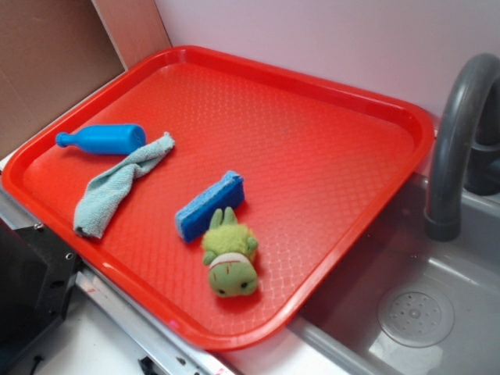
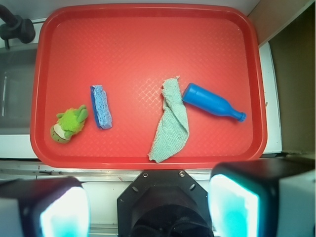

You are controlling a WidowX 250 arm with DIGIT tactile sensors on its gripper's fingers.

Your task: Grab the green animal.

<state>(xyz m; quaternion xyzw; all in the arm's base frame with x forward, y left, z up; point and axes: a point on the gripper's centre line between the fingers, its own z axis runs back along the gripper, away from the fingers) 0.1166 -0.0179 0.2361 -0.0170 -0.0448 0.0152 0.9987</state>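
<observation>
While high above tray, tool spread, green animal untouched.

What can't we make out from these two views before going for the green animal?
- Gripper, wrist view: only blurred finger bases show at the bottom edge; tips cut off, so the opening is unclear. In the exterior view it is out of frame.
- Green animal: its face is too small to read in the wrist view; its underside is hidden against the tray.
- Tray under the cloth: covered in both views.
- Sponge: far side hidden in the exterior view.

Green animal left on red tray, beside blue sponge.
</observation>
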